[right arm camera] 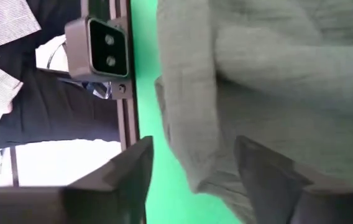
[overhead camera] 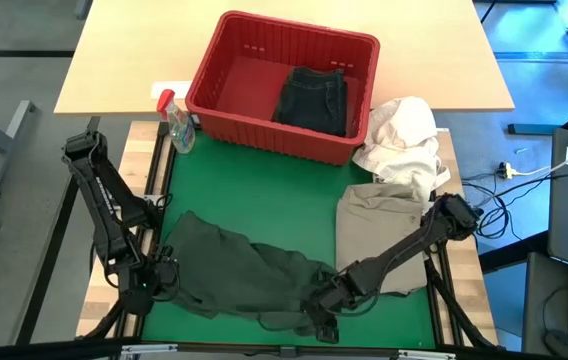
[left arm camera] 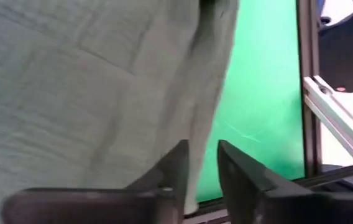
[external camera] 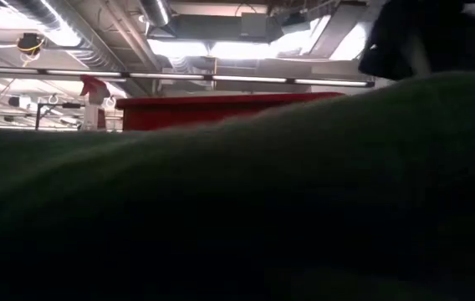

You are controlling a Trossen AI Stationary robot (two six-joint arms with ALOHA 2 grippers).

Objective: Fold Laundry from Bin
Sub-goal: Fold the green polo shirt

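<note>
A dark grey-green garment [overhead camera: 239, 275] lay spread and rumpled across the near half of the green mat [overhead camera: 264, 200], its near edge between the two grippers. The left gripper [overhead camera: 159, 280] sat low at the garment's left edge; in its wrist view the fingers [left arm camera: 238, 180] stood slightly parted with a fold of cloth beside the gap, not pinched. The right gripper [overhead camera: 322, 318] sat at the garment's near right corner, fingers [right arm camera: 270, 174] spread, cloth lying beneath them but not clamped. Both claws read as released. A folded khaki garment [overhead camera: 379, 235] lay on the mat's right side, touching the white cloth bundle [overhead camera: 404, 140] behind it. The red bin [overhead camera: 279, 85] stood at the far edge holding one dark folded garment [overhead camera: 314, 100]; a spray bottle [overhead camera: 176, 125] stood just beside its left end.

Probable risks: cloth beneath the right fingers could snag and drag as the arm lifts, disturbing the layout; the creases might persist into any fold made from here.
</note>
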